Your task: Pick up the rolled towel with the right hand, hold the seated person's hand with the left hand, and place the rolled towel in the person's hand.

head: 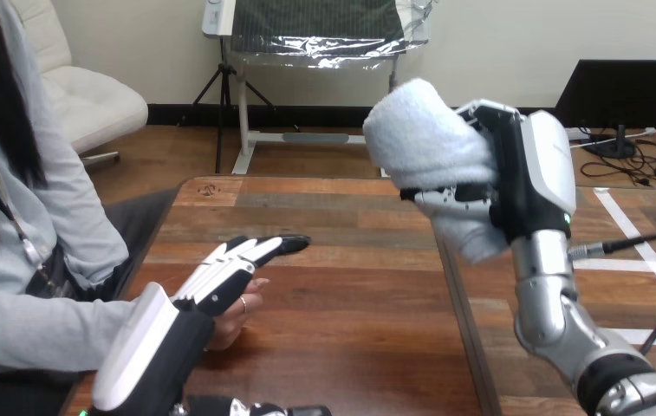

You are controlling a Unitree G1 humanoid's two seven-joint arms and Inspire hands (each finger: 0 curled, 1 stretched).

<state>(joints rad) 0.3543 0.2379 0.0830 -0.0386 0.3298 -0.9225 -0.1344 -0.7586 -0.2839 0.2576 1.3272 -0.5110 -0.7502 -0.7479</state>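
A white rolled towel (432, 156) is held up above the table's right half, my right hand (515, 178) shut on it with fingers wrapped round its middle. The towel's ends stick out above and below the hand. At the lower left my left hand (220, 277) hovers open in the air in front of the person's hand (239, 319), its fingers straight and pointing right across the table. The person's hand rests near the table's left edge, mostly hidden behind mine; only its fingers show below my palm.
The wooden table (350, 260) stretches between both hands, with a seam running down its right part. The person sits at the left side, their sleeve (38, 325) reaching along the table's left edge.
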